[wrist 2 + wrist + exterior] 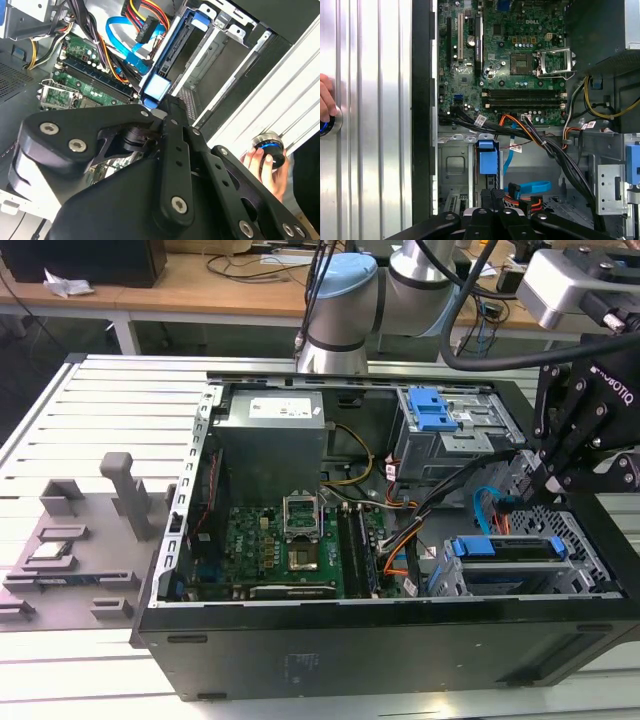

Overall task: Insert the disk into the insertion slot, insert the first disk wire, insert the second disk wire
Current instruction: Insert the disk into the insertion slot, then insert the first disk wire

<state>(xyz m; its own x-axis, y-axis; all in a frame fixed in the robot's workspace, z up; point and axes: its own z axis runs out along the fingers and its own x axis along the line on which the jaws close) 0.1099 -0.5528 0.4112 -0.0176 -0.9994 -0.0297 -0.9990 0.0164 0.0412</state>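
Disk: the disk [505, 546] [487, 159] was seated in the insertion slot [582, 542] at the lower right of the exterior view, with its blue carrier end turned toward the case interior.
Gripper: the gripper [548, 480] [491, 192] was held just over that blue end. Its jaws were drawn narrow, and nothing could be made out between them.
Wires: a blue wire [487, 508] [532, 187] and an orange-and-red bundle [520, 201] were lying loose just beside the gripper. Whether either was plugged in could not be told.
Snag risk: the loose loops could be caught and dragged by the arm, being so near it.
Seating risk: a plug could be jammed or bent if it were pressed in tilted. The disk could be pushed askew if it was not fully home.
Hand: a person's hand [325, 97] was rested on a round knob [330, 125] outside the case, well apart from the gripper.
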